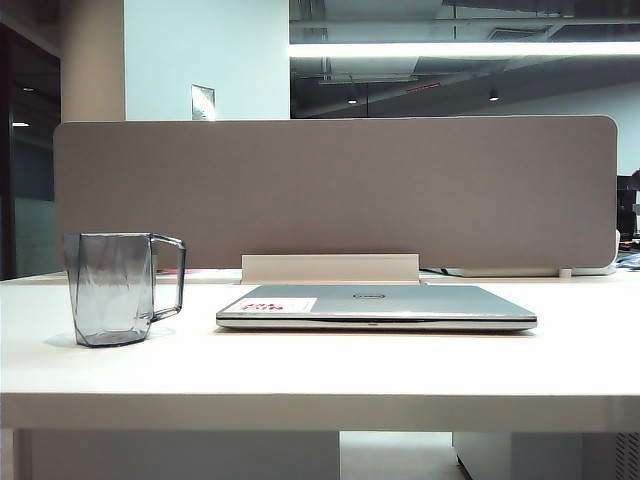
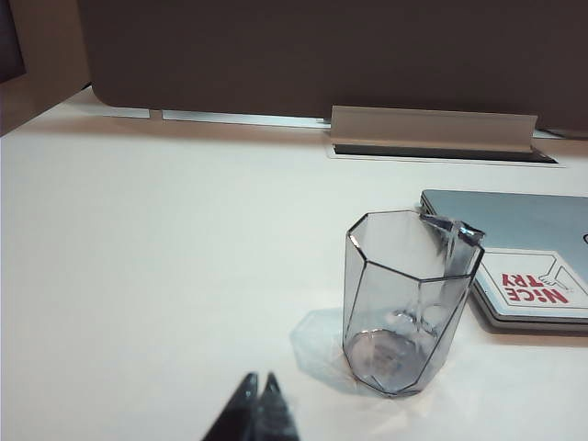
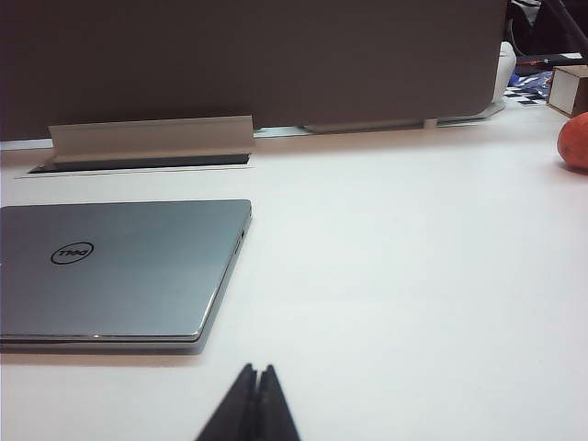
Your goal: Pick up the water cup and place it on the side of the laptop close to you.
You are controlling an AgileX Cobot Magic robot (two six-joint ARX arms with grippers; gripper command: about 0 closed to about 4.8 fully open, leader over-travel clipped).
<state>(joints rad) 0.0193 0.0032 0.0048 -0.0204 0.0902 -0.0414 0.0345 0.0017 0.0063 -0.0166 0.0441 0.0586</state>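
Clearly laptop Dell-branded, sticker "NICE TRY"; water cup beside; left gripper, right gripper closed, empty.

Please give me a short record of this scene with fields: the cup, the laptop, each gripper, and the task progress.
water cup: upright on the table, left of the laptop, handle toward it
laptop: closed, flat, with a white sticker with red print on the lid
left gripper: shut, empty, low over the table short of the cup
right gripper: shut, empty, short of the laptop's front right corner
other things: grey partition panel behind; an orange object at the table's far right
task progress: cup not yet picked up
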